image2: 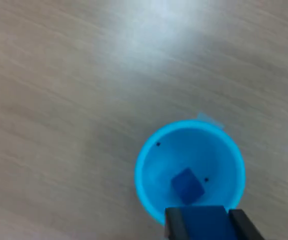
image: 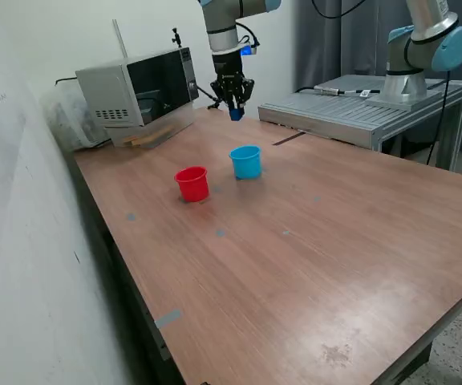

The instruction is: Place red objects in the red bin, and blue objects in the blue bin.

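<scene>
So in the exterior view the black two-finger gripper (image: 234,108) hangs up in the air over the far part of the wooden table (image: 311,241), with a small dark-blue cube (image: 235,114) pinched at its fingertips. The small round light-blue plastic cup (image: 246,161) stands on the table lower in the picture than the gripper, and the small round red plastic cup (image: 192,184) stands near it toward the exterior view's left, the two cups apart and both upright. Behind them there's a grey microwave (image: 139,88) by the wall, and a grey metal platform (image: 351,108) off to the exterior view's right; the near half of the table is bare wood with a few bits of tape. In the wrist view the camera looks straight down into the light-blue cup (image2: 149,160), and a second dark-blue cube (image2: 187,185) lies tilted on its floor. The held cube (image2: 204,222) sits squeezed between the two dark fingers (image2: 173,225), partly covering the cup's rim.
</scene>
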### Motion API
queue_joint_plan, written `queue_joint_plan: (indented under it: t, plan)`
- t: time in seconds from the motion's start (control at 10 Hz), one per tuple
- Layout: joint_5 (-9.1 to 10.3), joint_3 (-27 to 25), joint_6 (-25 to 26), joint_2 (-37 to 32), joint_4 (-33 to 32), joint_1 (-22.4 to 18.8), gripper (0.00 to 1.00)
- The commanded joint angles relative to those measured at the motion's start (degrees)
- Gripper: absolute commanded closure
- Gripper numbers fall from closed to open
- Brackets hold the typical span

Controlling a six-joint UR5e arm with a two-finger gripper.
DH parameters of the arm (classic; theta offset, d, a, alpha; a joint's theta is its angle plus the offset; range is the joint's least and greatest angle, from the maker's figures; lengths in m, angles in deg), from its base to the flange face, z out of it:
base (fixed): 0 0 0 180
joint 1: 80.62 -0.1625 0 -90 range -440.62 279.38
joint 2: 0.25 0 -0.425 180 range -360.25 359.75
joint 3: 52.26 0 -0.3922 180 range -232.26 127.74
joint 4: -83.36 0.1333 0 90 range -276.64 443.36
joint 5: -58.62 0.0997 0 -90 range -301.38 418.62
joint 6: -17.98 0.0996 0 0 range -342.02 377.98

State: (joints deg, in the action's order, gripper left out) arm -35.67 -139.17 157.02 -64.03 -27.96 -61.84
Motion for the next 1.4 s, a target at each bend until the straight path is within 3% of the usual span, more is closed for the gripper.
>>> queue_joint_plan:
  t: [0.0, 0.1, 0.2, 0.5, 1.1, 1.2, 1.3]
  plan:
    - [1.38, -3.9, 0.0, -0.1, -1.2, 0.2, 1.0]
    - [3.22, -5.0, -0.1, -0.1, -2.8, 0.2, 1.0]
    - [3.5, -6.4, -0.2, -0.1, -4.3, 0.2, 1.0]
    - [3.24, -7.9, -0.2, 2.1, -12.9, -0.1, 1.0]
    - [2.98, -7.1, -0.7, 5.0, -13.6, 0.1, 1.0]
    - [2.63, -7.0, -0.9, 5.0, -13.4, 0.4, 0.0]
    - [2.28, -7.1, -1.0, 5.1, -13.4, 0.5, 0.0]
